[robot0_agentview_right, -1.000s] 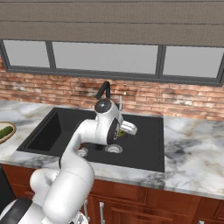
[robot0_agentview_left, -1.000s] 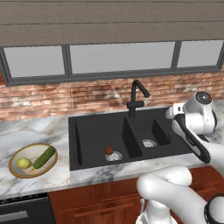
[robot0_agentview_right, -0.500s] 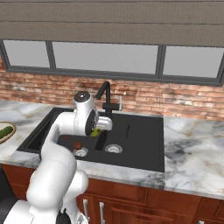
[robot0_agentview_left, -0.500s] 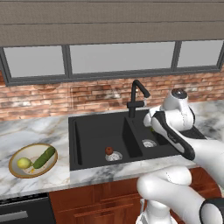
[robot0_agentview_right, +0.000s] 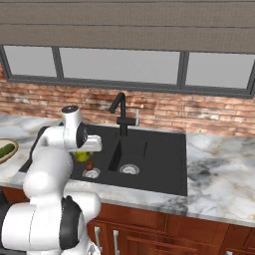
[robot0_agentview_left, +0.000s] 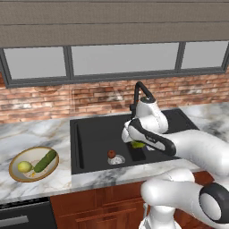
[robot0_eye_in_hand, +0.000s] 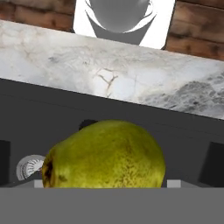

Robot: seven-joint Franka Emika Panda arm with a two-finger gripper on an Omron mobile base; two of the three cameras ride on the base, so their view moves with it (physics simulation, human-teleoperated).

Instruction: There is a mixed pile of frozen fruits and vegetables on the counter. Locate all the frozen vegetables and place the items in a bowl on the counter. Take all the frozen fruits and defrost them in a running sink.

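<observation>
Over the black sink (robot0_agentview_left: 94,138), the gripper (robot0_agentview_left: 137,144) clamps a yellow-green fruit (robot0_eye_in_hand: 105,155) (brown-speckled, pear-shaped).

- Bowl (robot0_agentview_left: 13,172) on counter (robot0_agentview_left: 40,132), left of sink (robot0_agentview_left: 94,134); long piece (robot0_agentview_left: 44,161) and small ball (robot0_agentview_left: 24,167) side by side inside.
- Red ball (robot0_agentview_left: 111,154) in left basin, beside drain (robot0_agentview_left: 117,159).
- Pear (robot0_eye_in_hand: 105,155) above sink, before tap (robot0_agentview_left: 141,89).

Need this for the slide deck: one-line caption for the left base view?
Gripper holds a yellow-green fruit over the black sink, a dark red fruit already inside.
</observation>
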